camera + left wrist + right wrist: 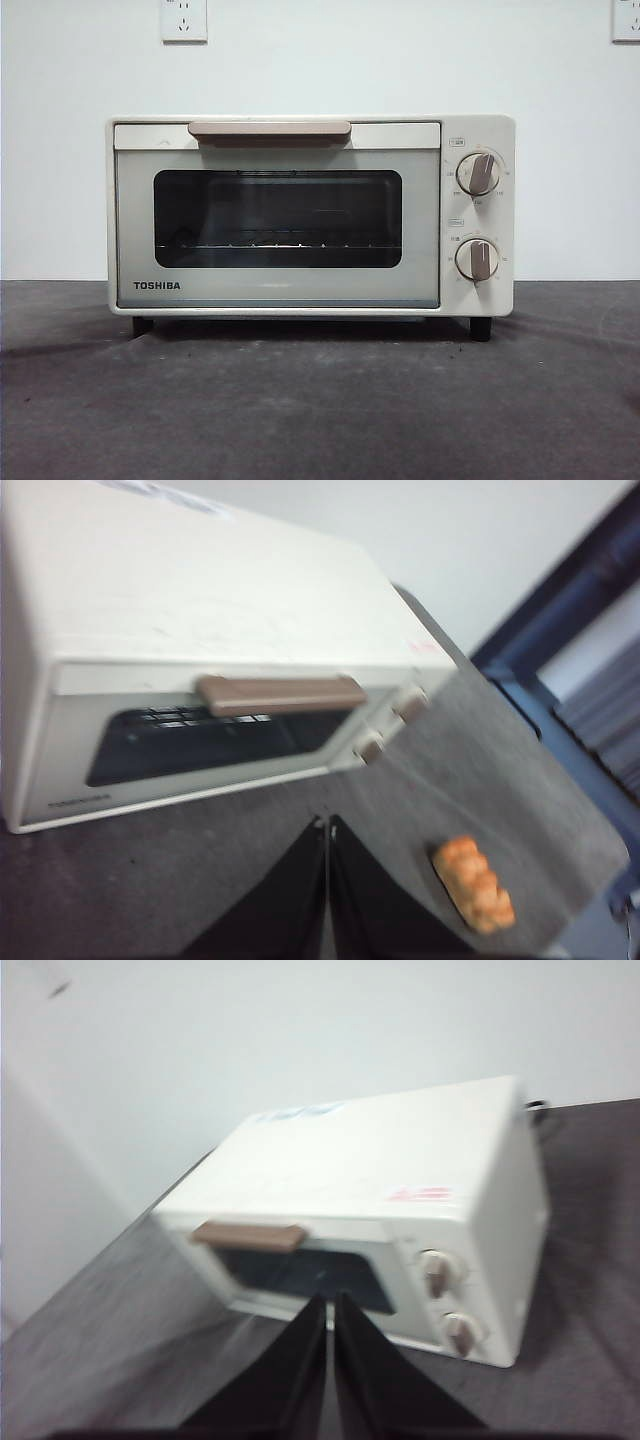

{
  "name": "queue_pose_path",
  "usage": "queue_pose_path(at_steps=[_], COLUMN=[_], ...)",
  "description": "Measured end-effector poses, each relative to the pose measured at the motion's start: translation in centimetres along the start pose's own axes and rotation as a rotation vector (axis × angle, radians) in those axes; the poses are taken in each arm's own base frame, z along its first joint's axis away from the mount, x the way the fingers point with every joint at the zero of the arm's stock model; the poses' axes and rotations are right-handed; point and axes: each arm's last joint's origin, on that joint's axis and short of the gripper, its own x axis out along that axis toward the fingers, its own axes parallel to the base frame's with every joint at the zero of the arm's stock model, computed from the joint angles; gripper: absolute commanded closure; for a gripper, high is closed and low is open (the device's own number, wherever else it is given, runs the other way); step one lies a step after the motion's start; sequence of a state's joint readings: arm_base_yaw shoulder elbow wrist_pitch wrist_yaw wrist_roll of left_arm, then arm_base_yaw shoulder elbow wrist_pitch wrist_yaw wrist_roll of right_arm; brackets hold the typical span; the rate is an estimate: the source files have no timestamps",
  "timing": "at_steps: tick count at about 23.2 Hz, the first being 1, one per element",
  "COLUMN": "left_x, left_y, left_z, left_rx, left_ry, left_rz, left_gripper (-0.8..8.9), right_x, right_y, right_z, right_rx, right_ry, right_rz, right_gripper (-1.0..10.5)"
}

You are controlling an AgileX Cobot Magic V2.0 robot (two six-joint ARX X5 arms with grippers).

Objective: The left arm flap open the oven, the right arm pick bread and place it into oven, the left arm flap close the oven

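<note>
Dark tabletop (320,400): one closed oven (310,215), one seemingly lumpy bread (474,883), two clenched pincers (328,830) (330,1305).

White wall (400,60), two sockets (184,20), dark grey tabletop (320,410).

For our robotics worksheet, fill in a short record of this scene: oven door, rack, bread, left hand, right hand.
oven door: shut on the oven, handle at the top
rack: wire rack seen through the window, nothing on it
bread: bread lies on the table in front of the oven's knob side; seen only in the left wrist view
left hand: left hand shut, holds nothing
right hand: right hand shut, holds nothing
</note>
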State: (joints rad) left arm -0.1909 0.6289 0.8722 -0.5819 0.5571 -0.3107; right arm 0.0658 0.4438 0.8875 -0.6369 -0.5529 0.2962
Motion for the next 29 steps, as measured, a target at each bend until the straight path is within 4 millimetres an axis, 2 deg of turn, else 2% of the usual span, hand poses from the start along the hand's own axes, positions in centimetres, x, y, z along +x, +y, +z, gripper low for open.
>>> queue_pose_path(at_steps=[4, 11, 13, 17, 20, 29], left_x=[0.48, 0.76, 0.76, 0.8, 0.88, 0.94], left_y=[-0.41, -0.54, -0.54, -0.52, -0.48, -0.45], left_z=[0.32, 0.28, 0.29, 0.29, 0.31, 0.34], left_rx=[0.05, 0.113, 0.12, 0.125, 0.128, 0.134], left_ry=[0.045, 0.058, 0.057, 0.058, 0.06, 0.06], left_rz=[-0.071, -0.099, -0.099, -0.099, -0.099, -0.099], left_gripper=[8.03, 7.9, 7.24, 4.45, 3.22, 3.13], right_x=[0.16, 0.71, 0.71, 0.7, 0.7, 0.67], right_y=[0.72, 0.85, 0.84, 0.84, 0.83, 0.79], right_z=[0.99, 1.02, 1.02, 1.03, 1.02, 0.81], right_rx=[-0.077, -0.163, -0.17, -0.172, -0.17, -0.15], right_ry=[0.086, 0.143, 0.142, 0.141, 0.142, 0.163], right_rz=[0.057, 0.112, 0.108, 0.105, 0.105, 0.102], right_gripper=[9.4, 9.3, 8.8, 5.9, 4.7, 4.6])
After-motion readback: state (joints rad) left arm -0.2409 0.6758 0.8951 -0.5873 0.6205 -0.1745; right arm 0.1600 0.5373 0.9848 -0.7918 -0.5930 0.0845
